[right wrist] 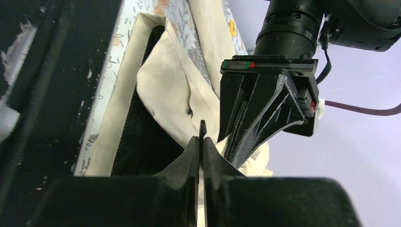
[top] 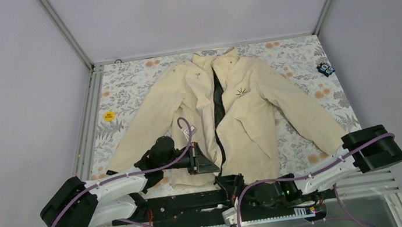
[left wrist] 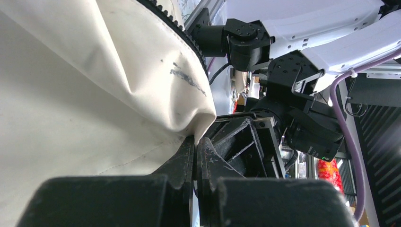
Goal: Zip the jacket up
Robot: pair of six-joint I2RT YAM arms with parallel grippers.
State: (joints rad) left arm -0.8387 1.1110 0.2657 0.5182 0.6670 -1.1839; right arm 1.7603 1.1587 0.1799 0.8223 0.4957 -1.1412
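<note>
Between the pressed-together fingers of the left end effector [left wrist: 195, 144], one hem corner of the single jacket [top: 245, 113] is pinched. One thin dark tab [right wrist: 202, 126] is clamped by the right end effector [right wrist: 202, 144], just beside it. Beyond both, the jacket is spread unzipped on the desk [top: 125, 88].

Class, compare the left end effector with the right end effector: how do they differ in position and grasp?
The left end effector pinches cream fabric of the jacket; the right end effector shows only a thin dark sliver between its tips, unidentifiable. From above, the left sits over the jacket's lower front; the right lies at the hem's edge. Both are black, fingers closed.
</note>
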